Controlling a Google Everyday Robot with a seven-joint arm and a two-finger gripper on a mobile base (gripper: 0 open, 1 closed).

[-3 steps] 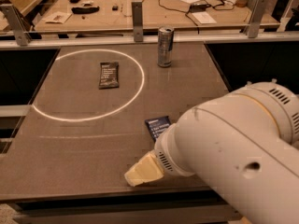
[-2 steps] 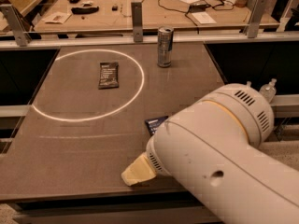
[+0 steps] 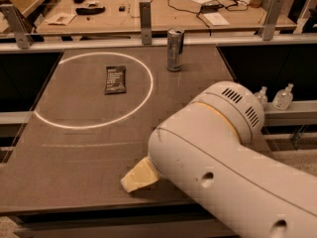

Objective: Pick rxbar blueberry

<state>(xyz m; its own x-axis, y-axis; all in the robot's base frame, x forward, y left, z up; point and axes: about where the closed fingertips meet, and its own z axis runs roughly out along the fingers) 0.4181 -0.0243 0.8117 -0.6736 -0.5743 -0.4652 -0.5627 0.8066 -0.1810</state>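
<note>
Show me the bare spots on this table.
Bare: the table at near left, below the white ring; also the strip between the black bar and the can. Crowded: the near right, covered by the arm, with the gripper at its tip.

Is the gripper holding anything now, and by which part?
It cannot be told. The gripper sits low at the near edge of the table, mostly hidden by the arm; no held thing shows.

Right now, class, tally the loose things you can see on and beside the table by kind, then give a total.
Snack bars: 1, the black bar, left of the can
Cans: 1, the can at the far edge
Bottles: 2, the left bottle and the right bottle, off the table's right side
Total: 4
Not counted: the hand, low over the table near its front edge.
</note>
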